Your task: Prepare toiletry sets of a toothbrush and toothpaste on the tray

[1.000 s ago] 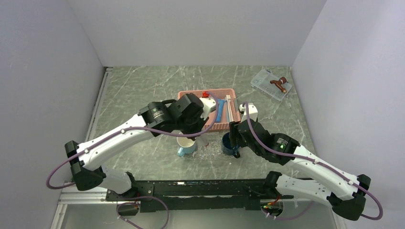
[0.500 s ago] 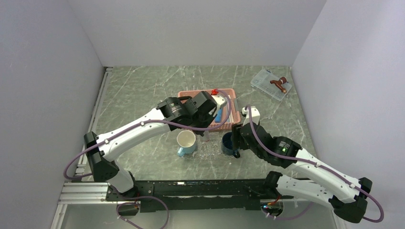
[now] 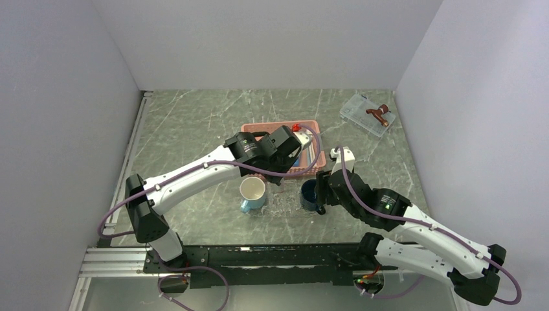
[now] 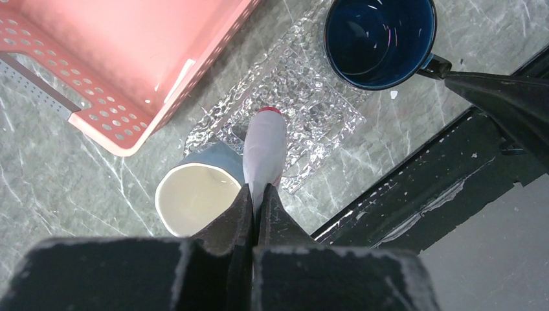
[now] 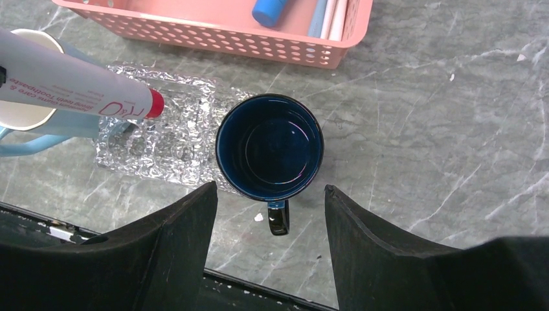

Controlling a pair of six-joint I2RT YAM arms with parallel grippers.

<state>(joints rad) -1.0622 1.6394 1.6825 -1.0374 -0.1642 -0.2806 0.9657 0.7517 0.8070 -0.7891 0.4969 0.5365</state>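
Between left fingers, the toothpaste is partly hidden.

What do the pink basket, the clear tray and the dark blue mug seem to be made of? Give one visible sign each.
The pink basket: probably moulded plastic, matte, with regular rows of holes. The tray: likely thin clear plastic, glossy; its crinkled surface glints. The dark blue mug: seemingly glazed ceramic, possibly enamel; shiny reflections inside.
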